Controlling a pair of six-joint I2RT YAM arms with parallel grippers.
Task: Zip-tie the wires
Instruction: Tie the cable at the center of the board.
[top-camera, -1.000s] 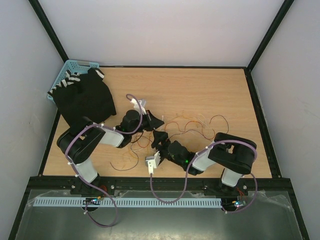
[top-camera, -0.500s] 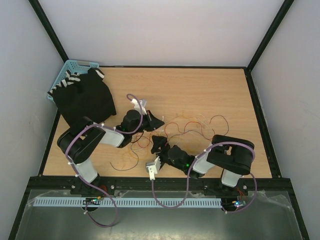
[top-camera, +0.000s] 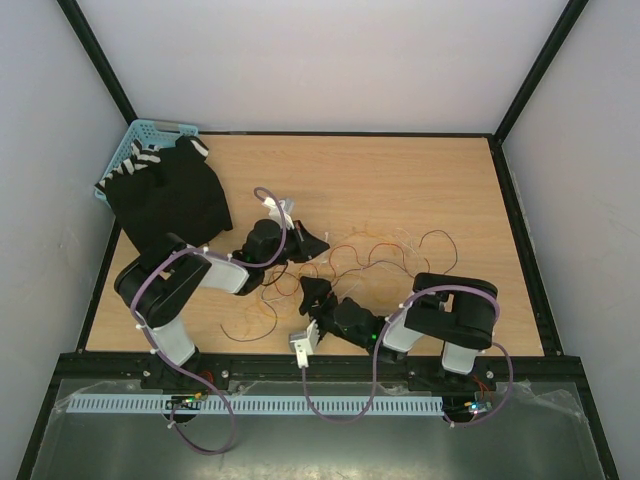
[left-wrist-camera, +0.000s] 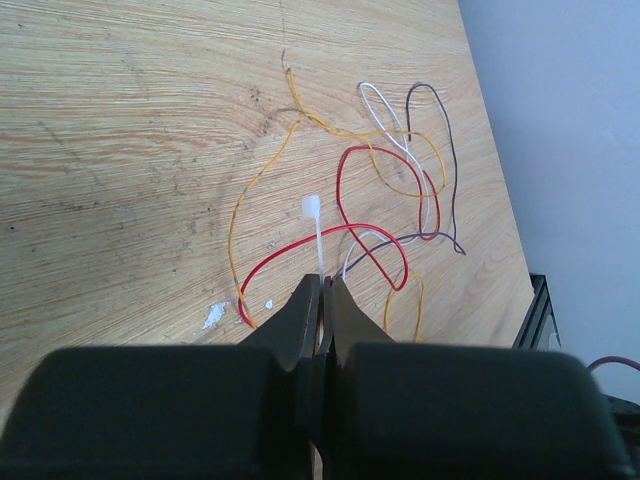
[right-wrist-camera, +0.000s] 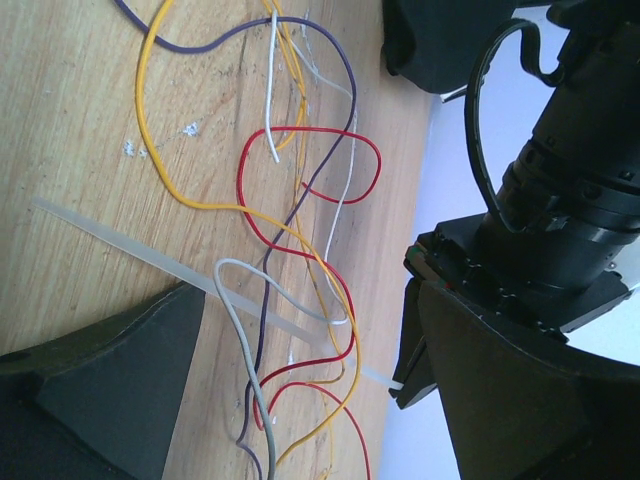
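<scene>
Threading step: left gripper (left-wrist-camera: 322, 288) pinched shut on zip tie (left-wrist-camera: 312, 208); right gripper (right-wrist-camera: 310, 330) spread wide over wires (right-wrist-camera: 240, 175), tangled mid-table (top-camera: 420, 180). Next, probably: right jaws catch tie's loose tail

Matt wood-grain table (left-wrist-camera: 120, 120) — glossy plastic-coated wires (left-wrist-camera: 385, 170), translucent smooth plastic zip tie (right-wrist-camera: 120, 243), matt black jaws
</scene>
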